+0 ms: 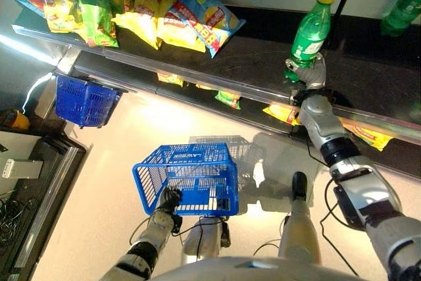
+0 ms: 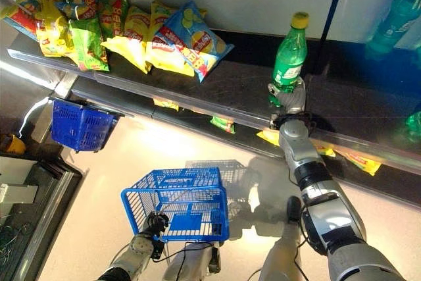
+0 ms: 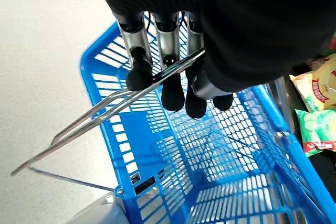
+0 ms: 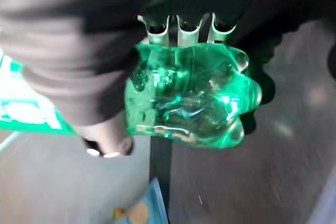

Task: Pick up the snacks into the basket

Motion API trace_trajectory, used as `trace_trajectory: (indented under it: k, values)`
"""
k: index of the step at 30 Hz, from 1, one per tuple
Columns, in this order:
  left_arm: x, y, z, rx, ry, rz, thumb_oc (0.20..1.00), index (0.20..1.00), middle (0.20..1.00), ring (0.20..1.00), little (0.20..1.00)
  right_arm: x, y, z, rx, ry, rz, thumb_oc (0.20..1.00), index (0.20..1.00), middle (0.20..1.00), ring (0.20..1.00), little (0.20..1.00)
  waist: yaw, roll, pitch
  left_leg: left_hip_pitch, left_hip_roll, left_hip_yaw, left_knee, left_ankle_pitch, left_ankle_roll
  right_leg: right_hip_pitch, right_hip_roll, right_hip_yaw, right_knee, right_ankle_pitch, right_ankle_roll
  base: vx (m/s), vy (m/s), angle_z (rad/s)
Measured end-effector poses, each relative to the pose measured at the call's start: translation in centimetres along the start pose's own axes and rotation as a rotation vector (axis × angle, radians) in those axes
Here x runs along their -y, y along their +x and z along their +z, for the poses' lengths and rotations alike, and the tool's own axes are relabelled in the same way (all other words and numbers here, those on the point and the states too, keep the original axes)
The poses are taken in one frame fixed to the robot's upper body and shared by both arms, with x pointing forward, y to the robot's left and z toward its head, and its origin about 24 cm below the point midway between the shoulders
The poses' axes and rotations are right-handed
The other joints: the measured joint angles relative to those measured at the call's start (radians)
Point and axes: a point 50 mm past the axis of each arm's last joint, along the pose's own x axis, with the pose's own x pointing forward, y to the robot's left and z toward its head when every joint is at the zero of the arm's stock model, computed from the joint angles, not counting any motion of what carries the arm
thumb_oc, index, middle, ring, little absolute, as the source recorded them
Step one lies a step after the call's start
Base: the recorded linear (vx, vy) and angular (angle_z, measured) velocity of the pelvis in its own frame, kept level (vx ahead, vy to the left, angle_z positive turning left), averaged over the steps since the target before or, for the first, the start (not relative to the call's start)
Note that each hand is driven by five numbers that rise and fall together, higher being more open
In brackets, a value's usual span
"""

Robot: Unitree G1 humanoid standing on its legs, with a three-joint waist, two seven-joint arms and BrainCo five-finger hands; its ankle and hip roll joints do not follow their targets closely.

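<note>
A green bottle (image 1: 310, 31) with a yellow cap stands upright over the dark upper shelf (image 1: 263, 64). My right hand (image 1: 309, 78) is closing round its lower part; in the right wrist view the bottle's base (image 4: 189, 95) sits between the fingers (image 4: 178, 27) and thumb. Several snack bags (image 1: 164, 11), yellow, green and blue, lie at the shelf's left end. The blue basket (image 1: 197, 192) hangs low in front of me, with nothing inside. My left hand (image 1: 168, 200) is shut on its wire handle (image 3: 105, 114), fingers (image 3: 163, 72) curled over it.
A second blue basket (image 1: 84, 100) hangs at the left end of the shelving. More snack bags (image 1: 228, 99) lie on the lower shelf. Another green bottle (image 1: 401, 8) shows at the far right behind a dark upright.
</note>
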Motion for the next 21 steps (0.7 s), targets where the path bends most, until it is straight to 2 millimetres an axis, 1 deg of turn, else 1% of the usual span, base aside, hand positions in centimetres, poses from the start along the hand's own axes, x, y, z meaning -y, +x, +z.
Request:
trace_trajectory:
  k: [1, 3, 5, 6, 9, 10, 12, 15, 16, 17, 18, 20, 21]
  values:
    - [-0.1, 0.0, 0.1, 0.001, 0.001, 0.002, 0.200, 0.200, 0.200, 0.200, 0.200, -0.2, -0.4, -0.3, 0.000, 0.008, 0.008, 0.200, 0.200, 0.200, 0.200, 0.200, -0.002, -0.007, -0.003, -0.005, 0.000, -0.001, 0.000, 0.001, 0.001, -0.003, 0.000, -0.002, 0.000, 0.000, 0.000, 0.00, -0.035, 0.02]
    - [-0.2, 0.1, 0.1, 0.000, 0.002, 0.010, 0.200, 0.200, 0.200, 0.200, 0.200, 0.2, -1.4, -1.3, -0.010, 0.017, 0.015, 0.200, 0.200, 0.200, 0.200, 0.200, -0.001, -0.021, -0.009, -0.008, 0.001, -0.003, 0.000, 0.001, 0.001, -0.003, 0.000, -0.008, 0.000, -0.002, 0.000, 0.00, -0.023, 0.05]
    - [-0.4, 0.2, 0.3, 0.002, 0.005, 0.015, 0.200, 0.200, 0.200, 0.200, 0.200, 0.1, -1.8, -1.7, -0.015, 0.021, 0.025, 0.200, 0.200, 0.200, 0.200, 0.200, -0.004, -0.032, -0.010, -0.008, 0.000, -0.003, 0.000, 0.001, 0.001, -0.003, 0.000, -0.009, 0.000, -0.002, 0.001, 0.00, -0.005, 0.02]
    - [-0.5, 0.3, 0.5, 0.008, 0.007, 0.020, 0.200, 0.200, 0.200, 0.200, 0.200, 0.4, -2.4, -2.2, -0.021, 0.033, 0.032, 0.200, 0.200, 0.200, 0.200, 0.200, -0.002, -0.043, -0.014, -0.008, 0.001, -0.004, 0.000, 0.001, 0.001, -0.003, 0.000, -0.010, 0.000, -0.002, 0.001, 0.00, 0.000, 0.00]
    - [-0.8, 0.4, 0.6, 0.008, 0.010, 0.028, 0.200, 0.200, 0.200, 0.200, 0.200, 0.7, -3.6, -3.4, -0.041, 0.056, 0.047, 0.200, 0.200, 0.200, 0.200, 0.200, -0.001, -0.063, -0.017, -0.007, 0.000, -0.004, 0.000, 0.001, 0.001, -0.001, 0.000, -0.010, 0.000, -0.002, 0.001, 0.00, 0.000, 0.00]
    - [-0.9, 0.4, 0.5, 0.007, 0.011, 0.031, 0.200, 0.200, 0.200, 0.200, 0.200, 0.7, -3.8, -3.5, -0.044, 0.062, 0.050, 0.200, 0.200, 0.200, 0.200, 0.200, -0.006, -0.069, -0.017, -0.005, 0.000, -0.003, 0.000, 0.001, 0.001, -0.001, -0.001, -0.009, 0.000, -0.002, 0.001, 0.00, 0.000, 0.00]
    - [-1.2, 0.5, 0.5, 0.000, 0.012, 0.040, 0.200, 0.200, 0.200, 0.200, 0.200, 1.4, -3.9, -3.8, -0.059, 0.088, 0.031, 0.200, 0.200, 0.200, 0.200, 0.200, -0.003, -0.079, -0.016, -0.003, 0.000, -0.003, 0.000, 0.001, 0.001, 0.003, -0.001, -0.009, 0.000, -0.002, 0.001, 0.00, 0.000, 0.00]
    - [-1.7, 0.7, 0.3, -0.010, 0.002, 0.053, 0.200, 0.200, 0.200, 0.200, 0.200, 2.3, -3.8, -3.7, -0.059, 0.124, 0.002, 0.200, 0.200, 0.200, 0.200, 0.200, -0.008, -0.086, -0.013, -0.001, 0.000, -0.003, 0.000, 0.001, 0.001, 0.004, 0.000, -0.008, 0.000, -0.002, 0.001, 0.00, 0.000, 0.00]
    - [-1.9, 0.7, 0.3, -0.015, -0.003, 0.059, 0.200, 0.200, 0.200, 0.200, 0.200, 3.0, -4.0, -3.3, -0.042, 0.124, 0.001, 0.200, 0.200, 0.200, 0.200, 0.200, -0.002, -0.089, -0.010, -0.002, 0.000, -0.003, 0.000, 0.001, 0.001, 0.004, 0.000, -0.009, 0.000, -0.002, 0.002, 0.00, 0.000, 0.00]
    - [-2.0, 0.7, 0.2, -0.019, -0.001, 0.061, 0.200, 0.200, 0.200, 0.200, 0.200, 3.2, -4.1, -3.0, -0.025, 0.128, 0.007, 0.200, 0.200, 0.200, 0.200, 0.200, -0.005, -0.093, -0.008, -0.001, 0.000, -0.003, 0.000, 0.001, 0.001, 0.004, 0.000, -0.008, 0.000, -0.003, 0.002, 0.00, 0.000, 0.00]
    - [-2.1, 0.8, 0.3, -0.021, -0.004, 0.066, 0.200, 0.200, 0.200, 0.200, 0.200, 3.5, -4.5, -2.2, 0.008, 0.147, 0.024, 0.200, 0.200, 0.200, 0.200, 0.200, -0.008, -0.098, -0.004, -0.001, -0.001, -0.002, 0.000, 0.001, 0.001, 0.004, -0.001, -0.008, 0.000, -0.003, 0.002, 0.00, 0.000, 0.00]
    - [-2.3, 0.8, 0.2, -0.028, -0.013, 0.075, 0.200, 0.200, 0.200, 0.200, 0.200, 3.5, -5.1, -1.4, 0.055, 0.173, 0.061, 0.200, 0.200, 0.200, 0.200, 0.200, -0.009, -0.102, 0.000, 0.000, 0.000, -0.001, 0.000, 0.001, 0.001, 0.004, 0.000, -0.008, 0.000, -0.003, 0.002, 0.00, 0.000, 0.00]
    - [-2.5, 0.9, 0.3, -0.030, -0.023, 0.080, 0.200, 0.200, 0.200, 0.200, 0.200, 3.3, -5.3, -0.4, 0.096, 0.183, 0.101, 0.200, 0.200, 0.200, 0.200, 0.200, -0.033, -0.111, 0.004, 0.001, 0.000, -0.001, 0.000, 0.001, 0.001, 0.005, 0.000, -0.007, 0.000, -0.003, 0.002, 0.00, 0.000, 0.00]
